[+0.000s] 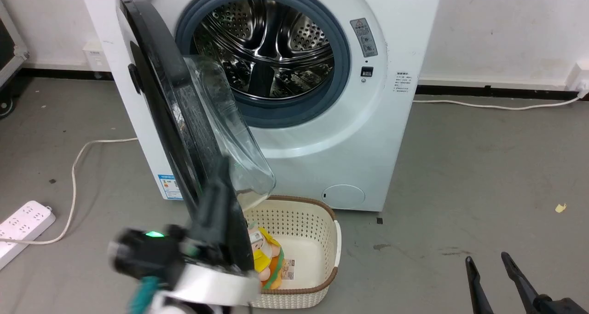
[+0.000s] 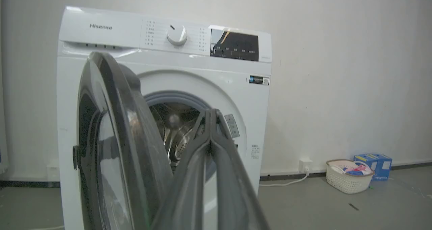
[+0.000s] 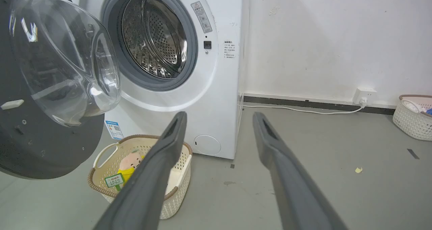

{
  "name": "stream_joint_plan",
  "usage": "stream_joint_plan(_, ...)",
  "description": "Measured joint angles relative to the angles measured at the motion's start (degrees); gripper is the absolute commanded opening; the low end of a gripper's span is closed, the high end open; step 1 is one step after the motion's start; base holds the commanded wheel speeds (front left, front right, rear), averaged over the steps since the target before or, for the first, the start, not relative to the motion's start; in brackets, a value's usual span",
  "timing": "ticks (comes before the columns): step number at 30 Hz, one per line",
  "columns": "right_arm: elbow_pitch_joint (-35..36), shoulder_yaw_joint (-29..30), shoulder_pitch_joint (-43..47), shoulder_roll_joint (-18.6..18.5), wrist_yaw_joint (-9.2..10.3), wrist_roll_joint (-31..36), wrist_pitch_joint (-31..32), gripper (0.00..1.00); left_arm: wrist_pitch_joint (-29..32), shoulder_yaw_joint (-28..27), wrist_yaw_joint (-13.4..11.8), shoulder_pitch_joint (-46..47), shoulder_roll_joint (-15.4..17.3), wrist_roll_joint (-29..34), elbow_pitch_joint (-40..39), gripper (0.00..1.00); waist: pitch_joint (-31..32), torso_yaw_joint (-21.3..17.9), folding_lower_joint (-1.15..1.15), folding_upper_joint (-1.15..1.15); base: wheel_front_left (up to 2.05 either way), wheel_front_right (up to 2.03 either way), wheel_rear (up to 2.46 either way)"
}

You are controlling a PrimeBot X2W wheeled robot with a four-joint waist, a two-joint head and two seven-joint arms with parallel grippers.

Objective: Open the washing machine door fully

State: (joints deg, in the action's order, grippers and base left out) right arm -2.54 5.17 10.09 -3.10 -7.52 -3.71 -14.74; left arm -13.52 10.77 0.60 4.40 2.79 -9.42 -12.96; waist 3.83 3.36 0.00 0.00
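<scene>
- Nearest, the right jaws are hanging low over the grey concrete floor point(image 1: 460, 166). Their two long dark fingers point(image 1: 474, 282) are standing wide apart and holding nothing.
- On the robot's left, the left jaws are pointing up beside the lower inner edge of the large round glossy black washing machine door point(image 1: 156, 97). Their fingers point(image 2: 189, 176) are pressing tip to tip with nothing showing between them. I cannot tell whether they are touching the door.
- A cream perforated plastic basket with a brown rim point(image 1: 317, 222) is sitting on the floor just in front of the machine, partly under the door. It is holding a yellow and orange soft toy point(image 1: 264, 258).
- A white power strip point(image 1: 23, 222) is lying on the floor well off to the left.
- The door is standing swung well out from the opening, hinged on the view's left, with its bulging clear glass bowl point(image 3: 64, 58) facing the drum side.
- The big white front-loading washing machine point(image 1: 368, 143) is standing against a pale wall. Its grey rubber gasket point(image 1: 340, 74) and perforated steel drum point(image 1: 267, 47) are lying uncovered.
- Farther along the wall, a second white basket point(image 2: 347, 182) is sitting just beside a blue box point(image 2: 373, 161).
</scene>
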Motion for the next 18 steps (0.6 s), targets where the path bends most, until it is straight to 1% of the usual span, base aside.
stream_joint_plan(4, -0.4, -0.4, 0.0, 0.0, 0.00, -0.4, 0.0, 1.00, 5.2, 6.4, 1.2, -2.1, 0.0, -1.5, 6.6, 0.00, -0.3, -0.2, 0.00, 0.00, 0.00, 0.00, 0.00)
stream_joint_plan(7, -0.5, -0.3, -0.1, 0.0, 0.00, -1.0, 0.0, 1.00, 7.7, 8.7, 1.6, -2.4, -0.1, -2.5, 10.8, 0.00, -0.7, -0.3, 0.00, 0.00, 0.00, 0.00, 0.00)
stream_joint_plan(9, -0.6, -0.4, -0.3, 0.0, 0.00, -1.5, 0.0, 1.00, 9.2, 9.0, 1.6, -2.4, 0.0, -2.9, 14.0, 0.00, -1.0, -0.4, 0.00, 0.00, 0.00, 0.00, 0.00)
stream_joint_plan(11, -0.7, -0.7, -0.4, 0.0, 0.00, -1.5, 0.0, 1.00, 9.1, 8.4, 1.6, -2.4, 0.0, -5.4, 16.1, 0.00, -1.2, -0.3, 0.00, 0.00, 0.00, 0.00, 0.00)
stream_joint_plan(18, -1.0, -0.9, -0.5, 0.0, 0.00, -1.9, 0.0, 1.00, 8.1, 6.1, 0.1, -0.7, 0.8, -5.4, 22.9, 0.00, -1.5, 1.3, 0.00, 0.00, 0.00, 0.00, 0.00)
